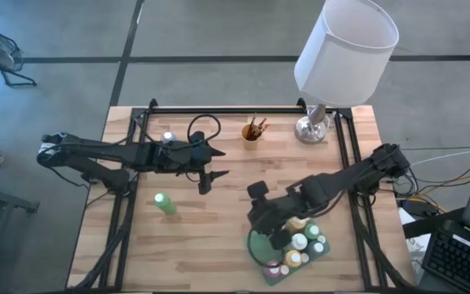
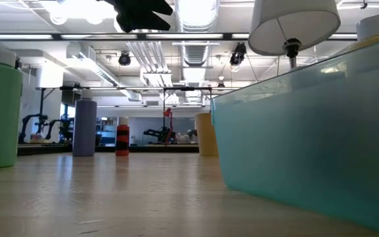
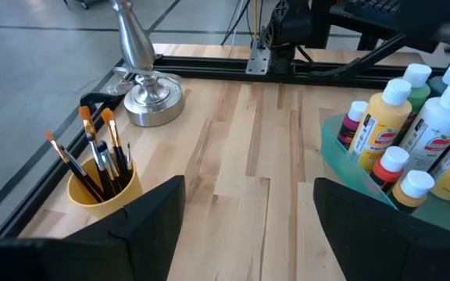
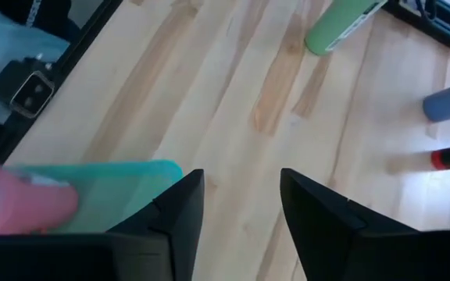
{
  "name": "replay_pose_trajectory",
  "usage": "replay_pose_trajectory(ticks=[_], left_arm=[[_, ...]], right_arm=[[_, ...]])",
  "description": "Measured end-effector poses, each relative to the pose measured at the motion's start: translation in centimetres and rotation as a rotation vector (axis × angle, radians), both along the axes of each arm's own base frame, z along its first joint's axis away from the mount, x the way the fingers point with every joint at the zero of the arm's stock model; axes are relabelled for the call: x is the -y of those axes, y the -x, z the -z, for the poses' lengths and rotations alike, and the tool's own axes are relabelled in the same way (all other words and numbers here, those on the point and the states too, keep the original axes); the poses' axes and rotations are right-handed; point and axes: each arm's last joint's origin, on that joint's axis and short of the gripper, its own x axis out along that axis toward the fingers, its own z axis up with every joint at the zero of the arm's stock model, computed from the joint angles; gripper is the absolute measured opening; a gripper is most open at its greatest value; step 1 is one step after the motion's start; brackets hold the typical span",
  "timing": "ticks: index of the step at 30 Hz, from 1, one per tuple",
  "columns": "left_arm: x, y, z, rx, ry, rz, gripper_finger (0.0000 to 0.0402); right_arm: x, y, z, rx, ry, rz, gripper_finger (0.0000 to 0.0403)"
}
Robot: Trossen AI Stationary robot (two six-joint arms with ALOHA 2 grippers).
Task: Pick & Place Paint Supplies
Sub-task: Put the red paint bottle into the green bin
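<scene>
Overhead, the right gripper (image 1: 269, 226) hangs at the far-left edge of the teal tray (image 1: 257, 247), which sits toward the tabletop's near right corner; its fingers (image 4: 174, 211) stand partly apart with only bare wood between them, and they have hold of nothing; a pink bottle (image 4: 18, 209) shows blurred just beside one finger, at the tray's edge. The tray carries a cluster of paint bottles (image 1: 300, 242), mostly white-capped, in yellow, white, red and green; from the left wrist view they stand upright and packed against one another (image 3: 381, 125).

The left gripper (image 1: 205, 181) hovers over the middle of the tabletop, toward the left; its fingers (image 3: 158, 215) are spread wide and empty. A green bottle (image 1: 166, 204) stands alone on the wood near the left gripper, on its near side, well apart from the tray; another small white-capped bottle (image 1: 168, 137) shows beside the left arm, toward the far edge.

A yellow cup (image 3: 104, 191) holding several thin dark-handled brushes (image 3: 100, 152) stands near the far edge, around the middle; the lamp (image 1: 345, 45) with its silver base (image 3: 151, 97) stands just beside it toward the far right corner.

From the low view, a grey-blue bottle (image 2: 84, 128) and a small red one (image 2: 122, 139) stand upright farther along the tabletop.
</scene>
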Motion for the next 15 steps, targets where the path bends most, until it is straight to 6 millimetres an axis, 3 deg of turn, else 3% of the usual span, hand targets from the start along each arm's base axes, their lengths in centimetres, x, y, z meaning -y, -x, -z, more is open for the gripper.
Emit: replay_pose_trajectory(ticks=[7,15], left_arm=[[0.0,0.0,0.0,0.001,0.007,-0.002,0.0287],[0.0,0.0,0.0,0.006,0.026,-0.011,0.0287]], right_arm=[[2.4,3.7,-0.6,0.042,-0.029,-0.007,0.0137],[6.5,9.1,-0.2,0.210,-0.087,0.049,0.0110]])
